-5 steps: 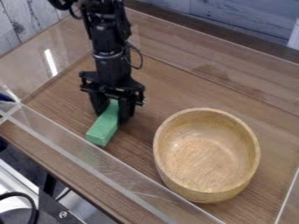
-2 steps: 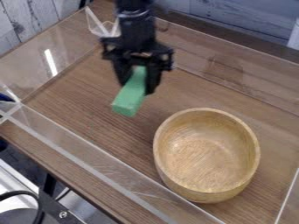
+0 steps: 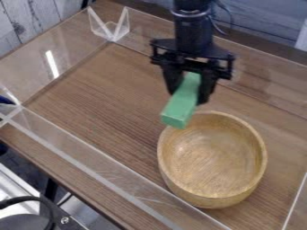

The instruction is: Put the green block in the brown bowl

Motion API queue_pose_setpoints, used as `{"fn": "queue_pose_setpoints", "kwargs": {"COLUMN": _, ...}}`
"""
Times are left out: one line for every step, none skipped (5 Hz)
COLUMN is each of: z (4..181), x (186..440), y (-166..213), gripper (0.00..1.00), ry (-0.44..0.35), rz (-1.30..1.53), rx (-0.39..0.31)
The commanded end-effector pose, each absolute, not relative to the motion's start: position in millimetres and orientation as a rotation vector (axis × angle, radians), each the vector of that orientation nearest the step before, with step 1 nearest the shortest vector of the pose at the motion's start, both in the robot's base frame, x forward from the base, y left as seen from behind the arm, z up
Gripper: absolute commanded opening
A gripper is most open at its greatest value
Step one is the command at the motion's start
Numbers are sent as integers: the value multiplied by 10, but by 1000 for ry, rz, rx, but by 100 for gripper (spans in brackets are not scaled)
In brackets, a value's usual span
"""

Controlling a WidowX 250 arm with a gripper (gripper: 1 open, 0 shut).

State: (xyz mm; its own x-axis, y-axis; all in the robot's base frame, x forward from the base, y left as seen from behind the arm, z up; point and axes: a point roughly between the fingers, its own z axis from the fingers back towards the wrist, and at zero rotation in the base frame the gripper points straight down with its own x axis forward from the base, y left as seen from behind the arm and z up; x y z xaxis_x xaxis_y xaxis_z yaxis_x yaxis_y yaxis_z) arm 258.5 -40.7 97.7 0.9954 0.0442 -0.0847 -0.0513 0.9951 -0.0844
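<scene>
A: What sits closest to the camera?

B: A clear plastic wall (image 3: 84, 166) runs along the near edge of the counter (image 3: 84, 99), which has a brown wood-grain top. Below that wall, in the bottom left corner, some dark cabling shows, too blurred to tell more.

A: And just beyond the wall?

B: The brown bowl (image 3: 214, 158) stands on the counter at the lower right. It is round, shallow, light tan with visible grain and a thick rim, and its inside looks empty.

A: Where is the green block?

B: The green block (image 3: 181, 101) hangs in the air, off the counter, tilted, with its lower end just over the bowl's upper left rim. I cannot tell whether that end is over the inside or slightly outside the rim. It does not touch the bowl.

A: What holds it?

B: The end effector (image 3: 192, 79) points down and its two dark fingers (image 3: 211, 84) are clamped on the block's upper end, one on each side. The jaws stand as wide as the block, gripping it.

A: Anything farther back?

B: The black arm rises out of the top of the view. To the left, near the far edge, a small clear folded plastic piece (image 3: 110, 24) stands upright on the counter, well apart from the bowl. A pale wall lies behind.
</scene>
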Motion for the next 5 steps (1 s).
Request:
{"fn": "queue_pose_setpoints", "kwargs": {"z": 1106, "x": 2602, "y": -642, "gripper": 0, "ry": 19, "rz": 13, "rx": -101}}
{"fn": "queue_pose_setpoints", "kwargs": {"z": 1073, "x": 2483, "y": -746, "gripper": 0, "ry": 30, "rz": -18, "rx": -102}}
{"fn": "queue_pose_setpoints", "kwargs": {"z": 987, "x": 2378, "y": -815, "gripper": 0, "ry": 45, "rz": -38, "rx": -100}}
{"fn": "queue_pose_setpoints", "kwargs": {"z": 845, "x": 2302, "y": -865, "gripper": 0, "ry": 63, "rz": -56, "rx": -97}}
{"fn": "queue_pose_setpoints", "kwargs": {"z": 745, "x": 2292, "y": -883, "gripper": 0, "ry": 77, "rz": -64, "rx": -93}}
